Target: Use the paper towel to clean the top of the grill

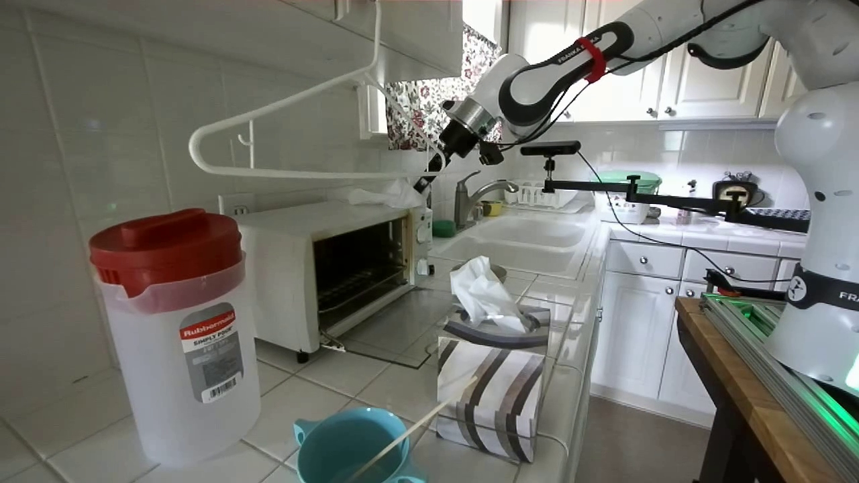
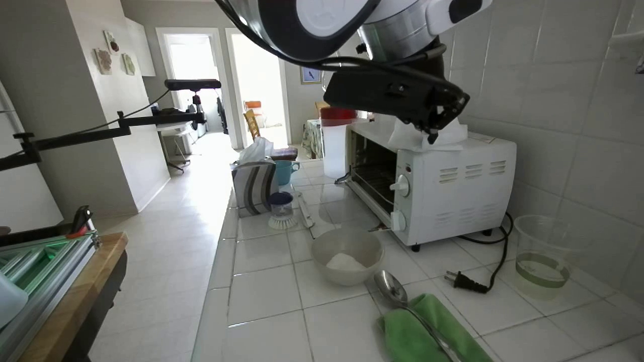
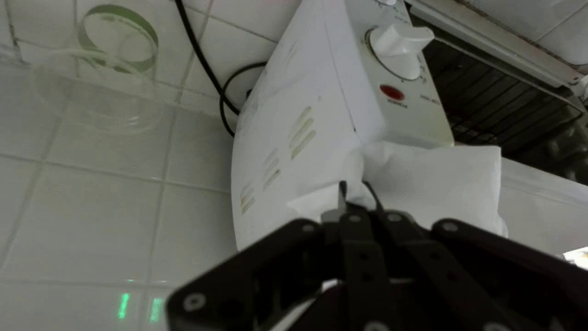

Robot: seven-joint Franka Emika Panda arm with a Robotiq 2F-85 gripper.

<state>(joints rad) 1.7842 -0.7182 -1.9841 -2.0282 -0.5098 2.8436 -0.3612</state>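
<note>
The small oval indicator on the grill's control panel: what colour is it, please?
Dark red; the oval indicator shows best in the wrist view.

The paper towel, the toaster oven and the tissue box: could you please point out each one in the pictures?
Paper towel (image 3: pixel 436 184), in the wrist view: on its wide loose flap.
Toaster oven (image 2: pixel 448 198), in an exterior view: on its white side panel.
Tissue box (image 1: pixel 496 396), in an exterior view: on its striped side.
</note>
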